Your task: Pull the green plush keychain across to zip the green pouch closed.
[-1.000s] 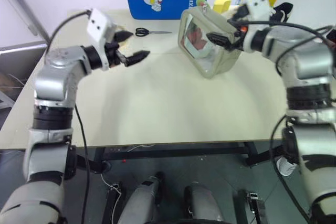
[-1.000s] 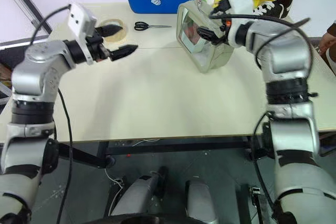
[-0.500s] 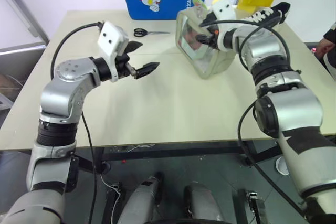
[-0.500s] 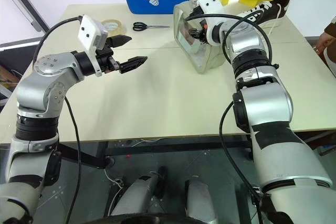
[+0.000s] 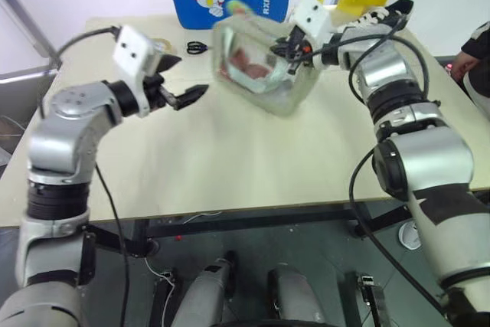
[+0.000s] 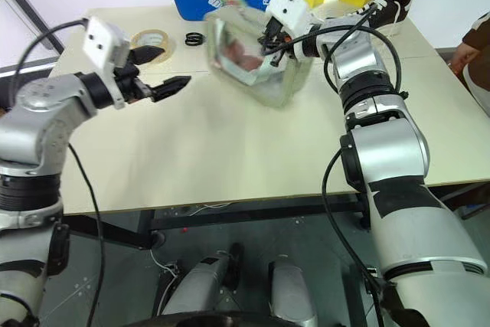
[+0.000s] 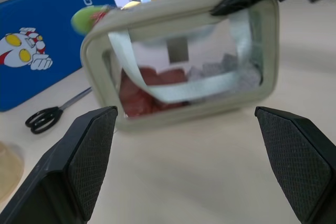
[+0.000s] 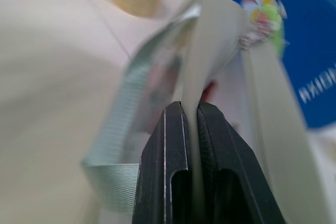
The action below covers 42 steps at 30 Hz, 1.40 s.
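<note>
Beige counter (image 5: 230,166) carried the green pouch (image 5: 256,74), its right end pinched by the shut right end effector (image 5: 289,45). Green plush keychain (image 7: 86,18) hung at its far-left corner, about one o'clock from the wide-open, nearer left end effector (image 5: 184,82)

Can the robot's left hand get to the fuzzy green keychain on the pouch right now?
Probably yes. The left hand is open and faces the green pouch, and nothing blocks the green plush keychain at its far top corner.
</note>
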Available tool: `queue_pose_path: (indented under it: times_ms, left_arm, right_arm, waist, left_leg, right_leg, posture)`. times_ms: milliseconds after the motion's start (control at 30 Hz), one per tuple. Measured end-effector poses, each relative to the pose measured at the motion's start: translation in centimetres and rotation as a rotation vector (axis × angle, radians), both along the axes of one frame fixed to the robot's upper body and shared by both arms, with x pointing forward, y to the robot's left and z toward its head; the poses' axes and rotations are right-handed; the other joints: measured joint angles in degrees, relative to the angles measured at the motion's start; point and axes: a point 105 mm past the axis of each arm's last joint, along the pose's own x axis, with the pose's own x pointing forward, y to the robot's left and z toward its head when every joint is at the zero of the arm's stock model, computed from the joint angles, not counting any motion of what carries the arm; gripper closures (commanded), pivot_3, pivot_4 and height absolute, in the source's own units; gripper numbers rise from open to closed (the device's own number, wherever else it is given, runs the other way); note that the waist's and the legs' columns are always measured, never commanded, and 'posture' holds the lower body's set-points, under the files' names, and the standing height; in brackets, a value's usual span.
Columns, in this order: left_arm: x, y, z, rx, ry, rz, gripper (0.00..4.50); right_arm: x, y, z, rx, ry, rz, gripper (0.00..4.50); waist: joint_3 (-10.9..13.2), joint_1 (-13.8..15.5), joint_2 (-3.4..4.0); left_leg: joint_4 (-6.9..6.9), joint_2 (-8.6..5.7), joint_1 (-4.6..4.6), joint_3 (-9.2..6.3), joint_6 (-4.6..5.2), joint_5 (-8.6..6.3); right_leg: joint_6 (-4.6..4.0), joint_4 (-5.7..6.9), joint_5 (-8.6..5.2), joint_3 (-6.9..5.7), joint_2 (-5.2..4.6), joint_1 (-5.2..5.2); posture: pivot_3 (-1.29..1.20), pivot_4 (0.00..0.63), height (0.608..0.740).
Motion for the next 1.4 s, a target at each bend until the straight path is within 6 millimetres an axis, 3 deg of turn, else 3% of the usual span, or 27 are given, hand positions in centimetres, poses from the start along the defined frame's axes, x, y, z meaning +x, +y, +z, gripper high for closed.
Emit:
queue_pose_path:
  times_ms: [133, 300, 400, 533, 700, 800, 933, 1100, 1200, 1333, 1400]
  left_arm:
    - [-1.1, 2.8, 1.0, 0.017, 0.041, 0.007, 0.00]
    - [-1.9, 3.3, -0.6, 0.033, 0.109, -0.018, 0.00]
    - [-2.0, 2.6, -0.6, 0.021, 0.105, -0.036, 0.00]
    - [-2.1, 2.2, -0.5, 0.015, 0.096, -0.049, 0.00]
    - [-2.1, 2.5, -1.1, 0.008, 0.114, -0.030, 0.00]
    - [-2.0, 2.4, -1.0, 0.007, 0.111, -0.032, 0.00]
    - [-1.9, 1.8, -0.9, 0.010, 0.106, -0.051, 0.00]
    - [-1.8, 1.9, -1.0, 0.005, 0.112, -0.046, 0.00]
    - [-1.9, 1.9, -0.9, 0.005, 0.110, -0.049, 0.00]
    - [-2.0, 1.7, -0.8, 0.009, 0.101, -0.049, 0.00]
    - [-2.0, 1.7, -0.7, 0.011, 0.096, -0.048, 0.00]
  right_arm:
    - [-1.6, -0.7, -2.5, -0.091, 0.027, 0.144, 4.47]
    - [-3.3, -1.0, -4.2, -0.087, 0.065, 0.274, 4.47]
    - [-3.4, -1.0, -4.1, -0.076, 0.074, 0.273, 3.44]
    - [-3.1, -1.4, -3.6, -0.062, 0.097, 0.230, 1.45]
    - [-3.3, -2.1, -0.2, 0.034, 0.104, 0.168, 1.45]
    - [-3.7, 0.1, 0.9, 0.074, 0.119, 0.197, 1.45]
    - [-3.9, 3.2, -0.7, 0.059, 0.191, 0.238, 1.45]
    - [-3.0, 3.3, -2.9, 0.038, 0.281, 0.163, 1.45]
    - [-2.5, 3.0, -3.7, 0.033, 0.308, 0.118, 2.29]
    - [-2.5, 3.0, -3.7, 0.029, 0.309, 0.121, 4.36]
    - [-2.6, 3.1, -3.7, 0.021, 0.311, 0.130, 4.48]
  waist:
    - [0.0, 0.2, 0.00]
    - [0.0, 0.2, 0.00]
    - [0.0, 0.2, 0.00]
    - [0.0, 0.3, 0.02]
    - [0.0, 0.8, 0.03]
    - [0.0, 0.8, 0.03]
    - [0.0, 1.0, 0.03]
    - [0.0, 1.4, 0.03]
    - [0.0, 1.2, 0.03]
    - [0.0, 1.0, 0.03]
    - [0.0, 1.0, 0.03]
  left_leg:
    - [0.03, 0.00, 0.09, -0.03, 0.00, 0.00]
    - [-0.13, 0.02, 0.75, -0.03, 0.32, -0.24]
    - [-0.12, 0.02, 0.74, -0.03, 0.32, -0.24]
    - [-0.13, 0.02, 0.70, -0.01, 0.31, -0.23]
    - [-0.17, 0.03, 0.70, 0.02, 0.31, -0.24]
    - [-0.20, 0.03, 0.71, 0.03, 0.32, -0.25]
    - [-0.21, 0.03, 0.69, 0.05, 0.32, -0.25]
    - [-0.21, 0.03, 0.70, 0.06, 0.31, -0.24]
    - [-0.23, 0.03, 0.69, 0.06, 0.30, -0.23]
    - [-0.24, 0.03, 0.70, 0.06, 0.29, -0.23]
    - [-0.24, 0.03, 0.70, 0.06, 0.29, -0.23]
  right_leg:
    - [0.00, -0.03, 0.00, 0.00, 0.04, 0.14]
    - [-0.05, -0.07, -0.03, 0.01, 0.00, 0.75]
    - [-0.08, -0.03, -0.05, 0.01, -0.01, 0.70]
    - [-0.10, -0.02, -0.06, 0.02, -0.04, 0.63]
    - [-0.15, 0.00, -0.09, 0.07, -0.07, 0.59]
    - [-0.18, 0.00, -0.10, 0.08, -0.07, 0.58]
    - [-0.18, 0.00, -0.10, 0.08, -0.07, 0.56]
    - [-0.18, 0.00, -0.09, 0.07, -0.06, 0.58]
    - [-0.18, 0.00, -0.09, 0.08, -0.06, 0.54]
    - [-0.18, 0.01, -0.09, 0.08, -0.06, 0.55]
    - [-0.18, 0.01, -0.09, 0.08, -0.05, 0.55]
  posture:
    - [0.00, 0.150, 0.740]
    - [0.00, 0.150, 0.740]
    - [0.00, 0.150, 0.740]
    - [0.00, 0.150, 0.740]
    - [0.00, 0.150, 0.740]
    - [0.00, 0.150, 0.740]
    - [0.00, 0.150, 0.740]
    - [0.00, 0.150, 0.740]
    - [0.00, 0.150, 0.740]
    - [0.00, 0.150, 0.740]
    - [0.00, 0.150, 0.740]
